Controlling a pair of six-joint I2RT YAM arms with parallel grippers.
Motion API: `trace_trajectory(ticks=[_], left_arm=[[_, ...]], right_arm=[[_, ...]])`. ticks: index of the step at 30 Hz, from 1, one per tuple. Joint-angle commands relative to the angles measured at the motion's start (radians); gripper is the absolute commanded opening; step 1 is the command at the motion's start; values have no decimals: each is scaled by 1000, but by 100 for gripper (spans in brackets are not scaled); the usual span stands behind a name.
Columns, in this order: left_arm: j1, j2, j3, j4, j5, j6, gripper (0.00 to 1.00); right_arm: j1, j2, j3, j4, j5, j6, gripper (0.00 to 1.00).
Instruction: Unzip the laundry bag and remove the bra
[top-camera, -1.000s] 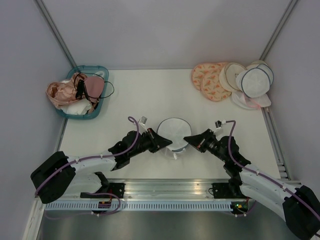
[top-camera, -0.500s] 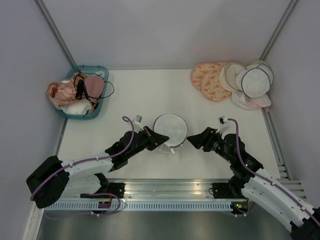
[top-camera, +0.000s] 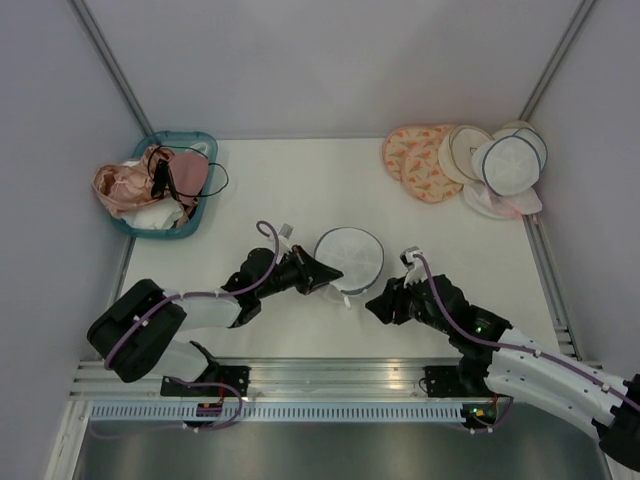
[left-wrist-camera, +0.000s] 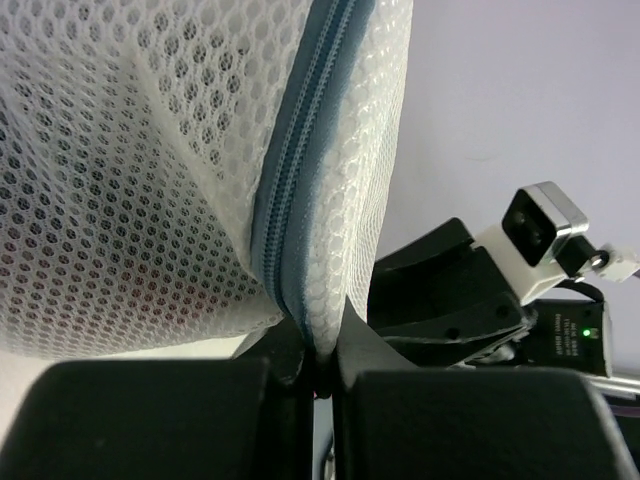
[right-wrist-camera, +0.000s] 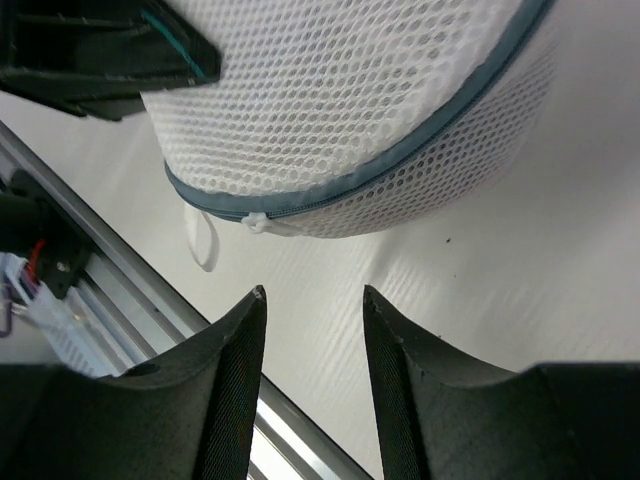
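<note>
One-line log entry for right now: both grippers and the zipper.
left gripper: shut on bag seam | right gripper: open, facing zipper pull, not touching | zipper: closed where visible

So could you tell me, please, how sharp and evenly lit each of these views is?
Top external: soft, even light, faint shadows, laundry bag crisp. Left wrist: mesh and zipper sharp, the left fingers a dark, blurred mass. Right wrist: mesh slightly motion-blurred, the right fingers dark with ridges visible, table bright.
</note>
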Motion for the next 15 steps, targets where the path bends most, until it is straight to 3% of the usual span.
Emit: trace_trajectory(ticks=[1,4,15], left_arm=[[15,47,31,212,157,-115,2],[17,51,37,191,170,-118,2],[80,74,22,131,240,-83,2]], right_arm=[[105,65,54,38,156,-76,49],[189,114,75,64,231,-98,50],[300,193,135,104,386,-142,51]])
